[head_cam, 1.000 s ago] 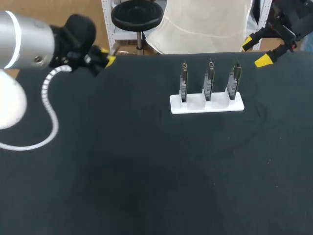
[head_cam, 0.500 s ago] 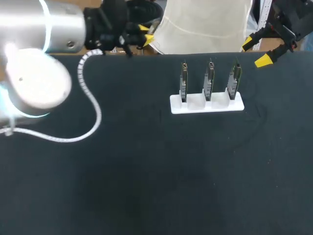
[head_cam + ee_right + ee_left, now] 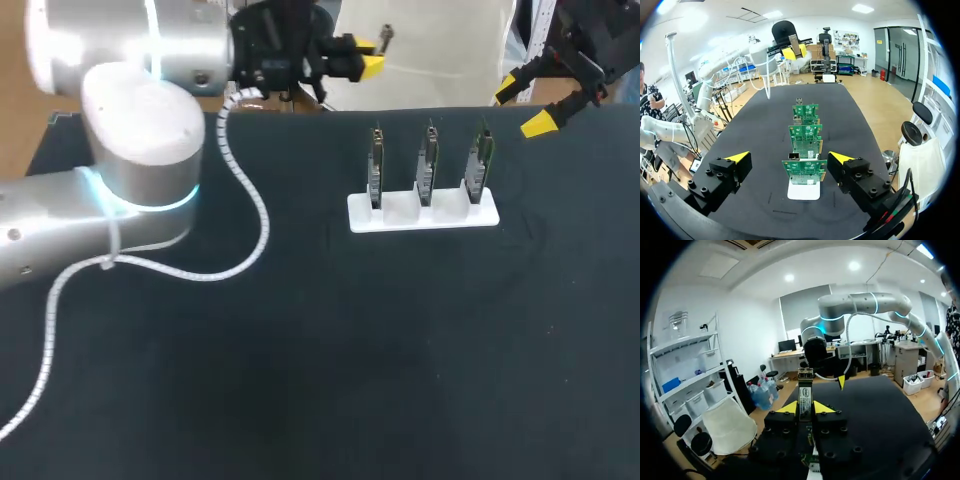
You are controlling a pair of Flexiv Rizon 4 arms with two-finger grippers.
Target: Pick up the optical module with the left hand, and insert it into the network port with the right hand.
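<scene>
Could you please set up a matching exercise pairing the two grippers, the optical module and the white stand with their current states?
1 left gripper
2 right gripper
3 optical module
4 white stand

a open, empty
b holds three boards upright
c shut on the module
d gripped between two yellow tips

Pairs: 1-c, 2-a, 3-d, 4-b

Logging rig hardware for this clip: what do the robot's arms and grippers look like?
The left arm is rounded silver-and-white tubing with a glowing cyan ring at a joint and a white coiled cable along it. The left gripper and right gripper are black and blocky, with bright yellow wedge-shaped fingertips.
</scene>
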